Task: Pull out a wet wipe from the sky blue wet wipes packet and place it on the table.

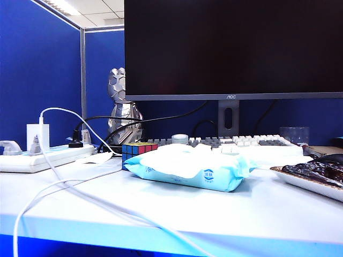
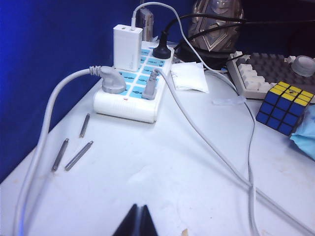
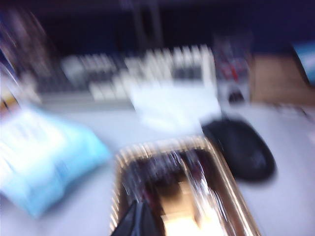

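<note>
Closest to each wrist camera you see the dark fingertips of that arm's gripper, pressed together to a point and holding nothing. Your left gripper [image 2: 138, 221] hangs over bare table [image 2: 162, 177] near the power strip [image 2: 130, 96], 3 loose metal pins [image 2: 74, 147] and a long white cable [image 2: 211, 142]. Your right gripper [image 3: 137, 221] hangs over a gold-rimmed tray [image 3: 182, 191] beside a black mouse [image 3: 241, 147]; that picture is heavily blurred.

Neither gripper shows in the exterior view.

The wet wipes packet [image 1: 187, 166] lies flat near the middle of the table, just in front of the keyboard [image 1: 236, 142], with a puzzle cube [image 1: 136, 150] at its far left corner. From the left gripper it sits well apart, past the cube; from the right gripper it sits near, just beyond the tray's edge.

Expect the packet to be soft, light and smooth, so it will likely slide or lift when you pull. Judge 1 gripper necessary to pin the blue body while the other pinches the white sheet at the top flap [image 1: 182, 158]. No separate wet wipe can be made out; it will be thin, limp and damp, so grip a raised fold, not a flat face.
</note>
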`<state>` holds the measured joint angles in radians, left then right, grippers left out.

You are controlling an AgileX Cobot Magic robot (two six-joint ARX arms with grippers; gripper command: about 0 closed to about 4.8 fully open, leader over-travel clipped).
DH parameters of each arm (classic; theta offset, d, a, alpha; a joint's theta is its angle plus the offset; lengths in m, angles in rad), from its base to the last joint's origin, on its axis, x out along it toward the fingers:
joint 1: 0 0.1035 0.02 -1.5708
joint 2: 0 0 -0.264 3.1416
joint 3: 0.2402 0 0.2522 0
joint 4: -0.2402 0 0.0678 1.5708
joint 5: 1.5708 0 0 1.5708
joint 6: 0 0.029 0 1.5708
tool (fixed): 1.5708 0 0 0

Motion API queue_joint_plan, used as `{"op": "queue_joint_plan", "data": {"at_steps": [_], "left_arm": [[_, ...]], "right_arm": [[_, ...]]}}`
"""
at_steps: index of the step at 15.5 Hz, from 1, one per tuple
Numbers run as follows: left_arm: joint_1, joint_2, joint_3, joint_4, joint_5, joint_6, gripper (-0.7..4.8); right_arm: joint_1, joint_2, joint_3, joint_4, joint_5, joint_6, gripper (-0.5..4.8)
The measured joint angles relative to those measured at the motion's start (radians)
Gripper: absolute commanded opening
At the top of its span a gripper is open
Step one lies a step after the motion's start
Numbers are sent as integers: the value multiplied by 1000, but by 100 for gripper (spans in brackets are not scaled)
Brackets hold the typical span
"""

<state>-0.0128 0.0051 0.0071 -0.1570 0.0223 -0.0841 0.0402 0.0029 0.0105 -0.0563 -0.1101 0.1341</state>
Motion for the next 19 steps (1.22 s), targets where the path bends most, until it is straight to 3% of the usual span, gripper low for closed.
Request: {"op": "queue_joint_plan", "data": {"at_steps": [4,9,13,15,19], "left_arm": [[0,0,0,0,0,0,-1],[0,0,0,0,0,0,-1],[0,0,0,0,0,0,-1],[0,0,0,0,0,0,-1],[0,0,0,0,0,0,-1]], "right_arm": [[0,53,162,16,-43,19,-5],[3,476,508,-75,-208,35,-5],[144,881,738,-143,-308,151,-6],[254,1097,800,-133,-281,112,-5],[323,1381,865,-33,-206,71,-5]]}}
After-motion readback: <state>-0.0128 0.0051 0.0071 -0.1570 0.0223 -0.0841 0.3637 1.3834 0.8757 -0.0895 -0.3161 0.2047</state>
